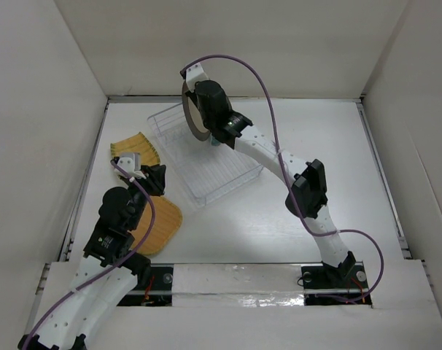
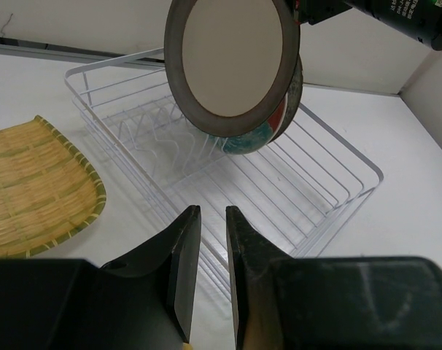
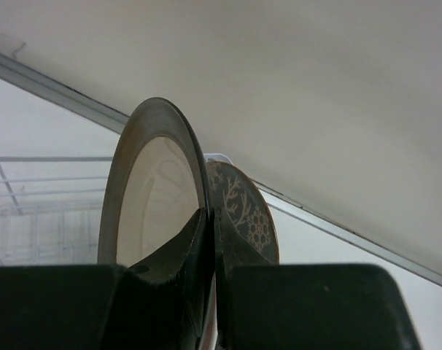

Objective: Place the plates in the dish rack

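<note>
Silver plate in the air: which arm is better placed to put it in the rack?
Right. The right tool pinches the silver plate by its rim, upright above the dish rack. The left tool is empty, outside the rack.

Partial white lettering on right arm's black housing [image 2: 418, 18], cropped at frame edge, not legible, no other text, labels or numbers readable.
</note>
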Tool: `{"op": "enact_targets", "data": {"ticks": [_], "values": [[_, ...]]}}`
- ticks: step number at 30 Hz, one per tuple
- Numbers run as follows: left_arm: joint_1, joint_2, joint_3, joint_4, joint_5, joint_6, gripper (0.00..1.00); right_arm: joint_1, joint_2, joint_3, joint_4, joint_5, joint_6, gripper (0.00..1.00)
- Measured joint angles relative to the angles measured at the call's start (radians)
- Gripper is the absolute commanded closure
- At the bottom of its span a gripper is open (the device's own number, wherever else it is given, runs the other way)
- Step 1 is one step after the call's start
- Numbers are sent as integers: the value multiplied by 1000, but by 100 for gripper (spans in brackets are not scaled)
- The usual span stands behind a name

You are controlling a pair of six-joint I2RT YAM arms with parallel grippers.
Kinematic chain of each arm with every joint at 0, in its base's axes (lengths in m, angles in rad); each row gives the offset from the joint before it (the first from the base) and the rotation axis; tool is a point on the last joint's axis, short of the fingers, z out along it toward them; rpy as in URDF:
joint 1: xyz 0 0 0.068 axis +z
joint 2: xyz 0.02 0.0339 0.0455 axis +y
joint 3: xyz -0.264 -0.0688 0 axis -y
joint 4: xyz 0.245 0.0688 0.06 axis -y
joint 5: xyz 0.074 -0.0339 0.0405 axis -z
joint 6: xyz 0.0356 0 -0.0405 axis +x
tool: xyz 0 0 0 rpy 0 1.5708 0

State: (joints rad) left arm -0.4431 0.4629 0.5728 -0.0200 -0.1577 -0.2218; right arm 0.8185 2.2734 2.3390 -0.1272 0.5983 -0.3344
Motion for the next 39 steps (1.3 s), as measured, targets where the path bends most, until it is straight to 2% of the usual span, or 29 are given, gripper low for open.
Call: {"op": "enact_targets", "data": {"ticks": [18, 39], "values": [[26, 26, 0, 0, 3, 0, 81, 6, -1, -101, 121, -5, -52, 100], [26, 39, 0, 0, -16, 0, 80, -12, -108, -245, 197, -3, -63, 100]]}}
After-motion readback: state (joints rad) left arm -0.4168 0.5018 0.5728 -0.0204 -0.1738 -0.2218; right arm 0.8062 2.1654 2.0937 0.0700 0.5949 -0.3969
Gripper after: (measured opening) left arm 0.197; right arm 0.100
